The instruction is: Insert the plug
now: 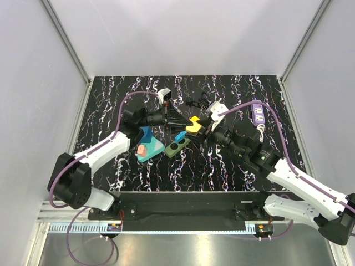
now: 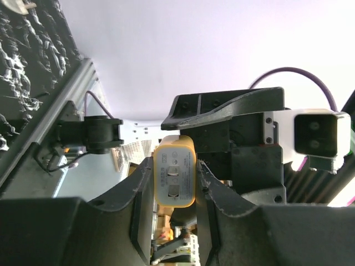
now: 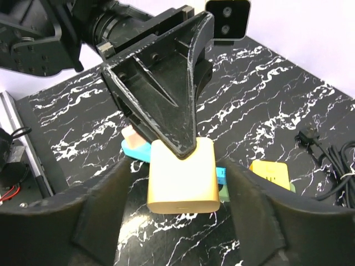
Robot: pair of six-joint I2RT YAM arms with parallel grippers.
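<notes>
This is looking like a robotics lab cell: plain white panels (image 1: 183,33) in metal framing (image 1: 66,40) are enclosing a black marbled bench (image 1: 222,166), with a cabled left arm (image 1: 102,151) and right arm (image 1: 302,185) sitting bolted to a rail (image 1: 183,202) at its near edge.

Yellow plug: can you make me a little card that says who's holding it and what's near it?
thing: yellow plug
held by: left end effector, shut on its two sides
lifted: yes, up off the table
right end effector: open, one finger on each side of the plug, gaps showing, not gripping
power strip: lying on the table at the right, apart from the plug
plugged in: not yet
</notes>
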